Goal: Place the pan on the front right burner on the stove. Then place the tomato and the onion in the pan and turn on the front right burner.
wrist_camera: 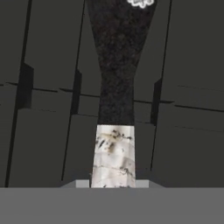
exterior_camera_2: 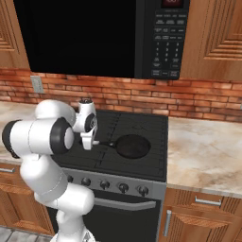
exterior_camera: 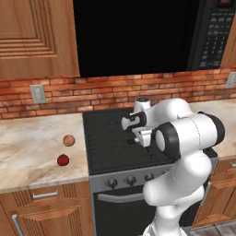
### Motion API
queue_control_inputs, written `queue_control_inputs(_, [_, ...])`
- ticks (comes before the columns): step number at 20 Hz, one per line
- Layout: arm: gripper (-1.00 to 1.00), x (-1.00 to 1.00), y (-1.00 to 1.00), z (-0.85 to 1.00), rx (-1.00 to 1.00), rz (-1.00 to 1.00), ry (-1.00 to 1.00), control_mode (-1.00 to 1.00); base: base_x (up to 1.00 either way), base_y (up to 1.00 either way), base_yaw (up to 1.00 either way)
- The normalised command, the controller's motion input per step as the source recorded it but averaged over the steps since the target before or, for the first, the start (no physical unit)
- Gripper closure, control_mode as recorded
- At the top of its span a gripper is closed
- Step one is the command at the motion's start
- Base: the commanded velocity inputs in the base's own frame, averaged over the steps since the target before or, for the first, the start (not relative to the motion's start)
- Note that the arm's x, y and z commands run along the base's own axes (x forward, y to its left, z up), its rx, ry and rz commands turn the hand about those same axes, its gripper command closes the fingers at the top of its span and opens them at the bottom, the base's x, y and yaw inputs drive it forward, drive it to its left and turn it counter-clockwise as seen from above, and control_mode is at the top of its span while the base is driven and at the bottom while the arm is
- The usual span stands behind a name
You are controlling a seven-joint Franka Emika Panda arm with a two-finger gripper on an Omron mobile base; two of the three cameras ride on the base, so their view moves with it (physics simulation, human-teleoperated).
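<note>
A dark microwave hangs over the stove, with a brick backsplash behind and marble counter either side. On the counter at 9 o'clock from the cooktop sit the onion and, just nearer the front edge, the tomato, apart from each other. The pan rests on the front right burner, handle pointing to 9 o'clock. The arm bends over the cooktop, wrist turned down, and the gripper is clamped tight on the pan handle, its silvery stretch between the fingers.
</note>
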Motion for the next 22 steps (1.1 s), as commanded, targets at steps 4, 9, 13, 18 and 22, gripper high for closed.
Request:
queue_control_inputs(4, [1.00,0.05,0.00,-0.16,0.00,0.00,0.00,-1.00,0.00,0.00,0.00])
queue_control_inputs(9, [-1.00,0.00,0.00,-0.12,0.00,0.00,0.00,-1.00,0.00,0.00,0.00])
queue_control_inputs(13, [-1.00,0.00,0.00,-0.01,0.00,0.00,0.00,-1.00,0.00,0.00,0.00])
queue_control_inputs(18, [-1.00,0.00,0.00,0.00,0.00,0.00,0.00,-1.00,0.00,0.00,0.00])
queue_control_inputs(22, [-1.00,-0.01,0.00,0.08,0.00,0.00,0.00,-1.00,0.00,0.00,0.00])
